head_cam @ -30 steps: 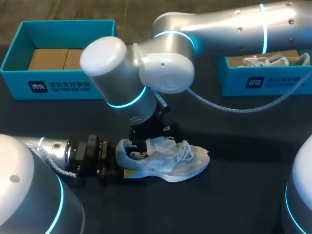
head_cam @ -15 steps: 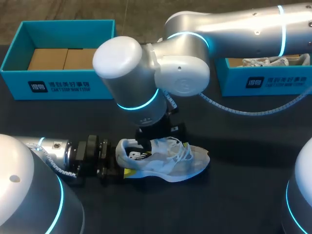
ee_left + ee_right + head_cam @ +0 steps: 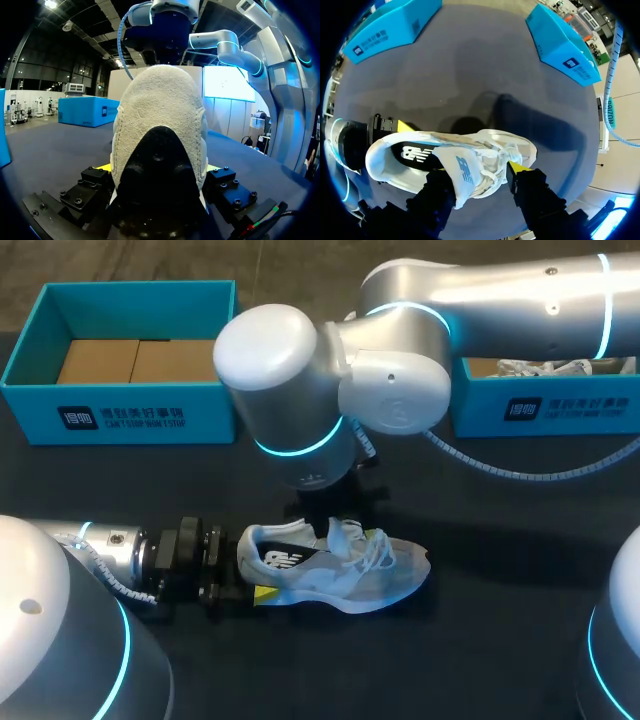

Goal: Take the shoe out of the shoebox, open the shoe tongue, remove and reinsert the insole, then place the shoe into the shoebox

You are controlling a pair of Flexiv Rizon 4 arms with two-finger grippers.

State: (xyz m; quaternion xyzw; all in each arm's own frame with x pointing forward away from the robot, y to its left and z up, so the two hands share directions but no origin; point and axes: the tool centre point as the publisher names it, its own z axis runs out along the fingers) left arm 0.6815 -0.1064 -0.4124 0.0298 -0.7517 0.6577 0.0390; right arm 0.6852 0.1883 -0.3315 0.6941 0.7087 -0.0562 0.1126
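In the head view the right gripper (image 3: 335, 528) has travelled along the shoe (image 3: 335, 575), from over the heel opening a second ago to over the laces now. This uncovers the collar and the dark insole (image 3: 285, 560) inside. I judge the step in hand to be opening the tongue, with the insole not yet pulled. The shoe lies on its sole on the dark table (image 3: 500, 640), out of any box, and has barely shifted. The left gripper (image 3: 225, 582) stays at its heel end. An open shoebox (image 3: 120, 420) showing only brown card stands well beyond the heel, and a second box (image 3: 540, 410) with other shoes in it stands beyond the toe. In the left wrist view the heel fills the space between the left arm's fingers (image 3: 97, 180), which press it from both sides, so that gripper is clamped on the shoe. The right arm's wrist hangs directly above the shoe. In the right wrist view the fingers (image 3: 520, 172) stand apart astride the midfoot, with the tongue (image 3: 462, 172) raised between them and gripped by neither. The laces (image 3: 492, 160) cross the opening just ahead of the tongue and may hinder drawing the insole out. The left gripper's hold at the heel may do the same.
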